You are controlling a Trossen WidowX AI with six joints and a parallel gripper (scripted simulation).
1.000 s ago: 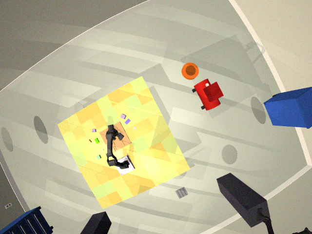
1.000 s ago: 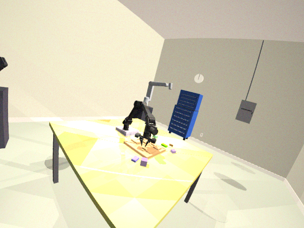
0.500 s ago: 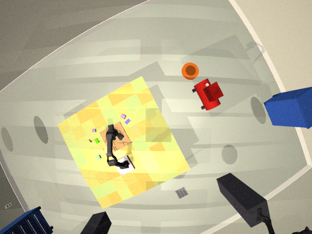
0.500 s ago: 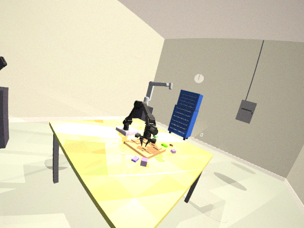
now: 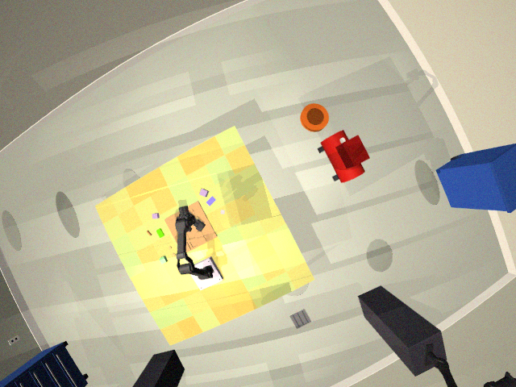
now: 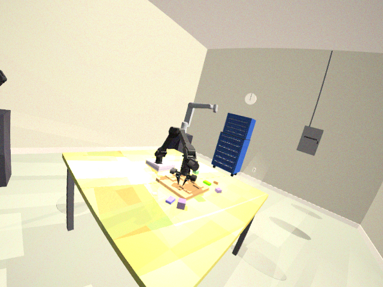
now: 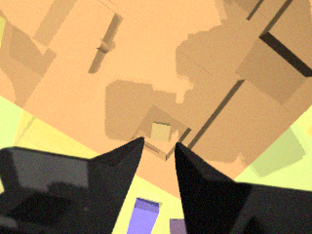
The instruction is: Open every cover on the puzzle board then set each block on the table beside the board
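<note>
The tan puzzle board (image 5: 202,213) (image 6: 197,191) (image 7: 161,29) lies on the table under the arm. In the wrist view a pale tan block (image 7: 161,132) sits in an uncovered square well near the board's edge. A small knob (image 7: 103,48) stands at a dark slot farther in. My gripper (image 6: 180,184) (image 7: 159,143) is partly open and empty, pointing down above the board, its tips just short of that block in the wrist view. A violet-blue block (image 5: 210,201) (image 6: 170,200) (image 7: 144,216) and a purple cube (image 5: 203,192) (image 6: 181,203) lie on the table off the board.
Across the board lie a bright green block (image 5: 160,232) (image 6: 206,182), a brown piece (image 5: 149,232) (image 6: 215,182), a small purple block (image 5: 155,215) (image 6: 218,190) and a teal block (image 5: 163,259). A small pale piece (image 5: 222,211) lies beyond the violet-blue block. The arm's base stands on a whitish plate (image 5: 202,284).
</note>
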